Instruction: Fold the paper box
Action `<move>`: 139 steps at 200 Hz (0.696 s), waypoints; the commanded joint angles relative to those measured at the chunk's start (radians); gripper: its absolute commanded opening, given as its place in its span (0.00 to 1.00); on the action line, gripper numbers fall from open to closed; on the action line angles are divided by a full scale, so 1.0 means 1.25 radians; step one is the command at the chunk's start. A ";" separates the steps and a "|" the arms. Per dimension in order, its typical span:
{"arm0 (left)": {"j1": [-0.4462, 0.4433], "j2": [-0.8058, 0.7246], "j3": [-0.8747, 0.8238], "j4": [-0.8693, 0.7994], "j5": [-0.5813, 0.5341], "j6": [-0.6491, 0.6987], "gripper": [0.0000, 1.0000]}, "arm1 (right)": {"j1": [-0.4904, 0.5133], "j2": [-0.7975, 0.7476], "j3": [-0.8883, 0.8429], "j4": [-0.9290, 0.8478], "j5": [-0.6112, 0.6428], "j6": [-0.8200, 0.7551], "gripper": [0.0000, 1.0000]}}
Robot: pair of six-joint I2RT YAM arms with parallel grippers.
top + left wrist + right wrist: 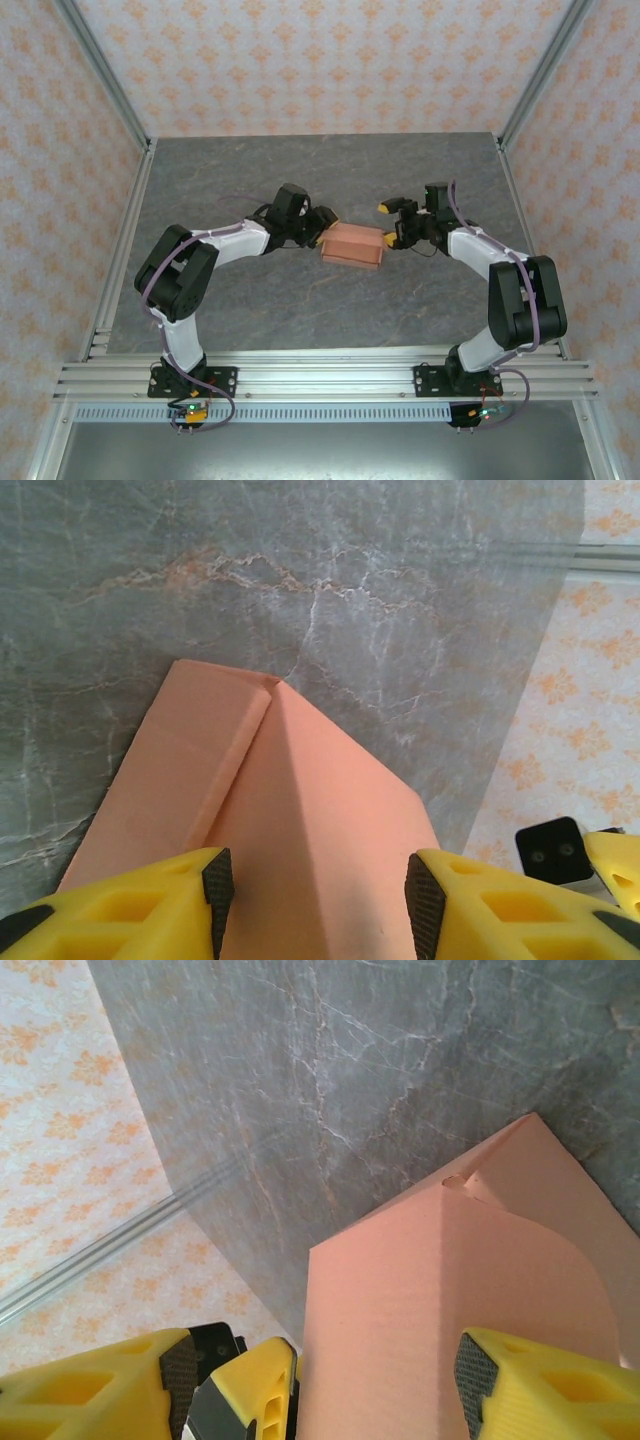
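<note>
The paper box (pixel 352 247) lies partly folded near the middle of the tabletop (pixel 230 310). The left claw (pixel 320 905) straddles one end, with card filling the gap between its fingers (pixel 215 885); I cannot tell whether it pinches. The right claw (pixel 325 1385) stands open over the other end. In my judgement, one claw should pin its end while the other presses along the crease, slowly, so the thin card neither buckles nor slides.

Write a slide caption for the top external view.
Left gripper and right gripper flank the salmon paper box on the grey table.
</note>
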 commanded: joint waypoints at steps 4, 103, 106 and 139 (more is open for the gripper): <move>-0.017 0.000 0.003 0.006 0.029 0.018 0.52 | 0.017 0.001 0.032 -0.074 -0.035 0.012 0.71; -0.012 -0.041 0.079 -0.048 0.059 -0.010 0.73 | 0.021 0.058 0.128 -0.151 -0.061 0.017 0.83; -0.011 -0.042 0.082 -0.055 0.060 -0.007 0.75 | 0.021 0.058 0.130 -0.153 -0.059 0.013 0.83; -0.004 -0.064 0.076 -0.076 0.051 0.021 0.85 | 0.018 0.057 0.134 -0.151 -0.046 -0.014 0.84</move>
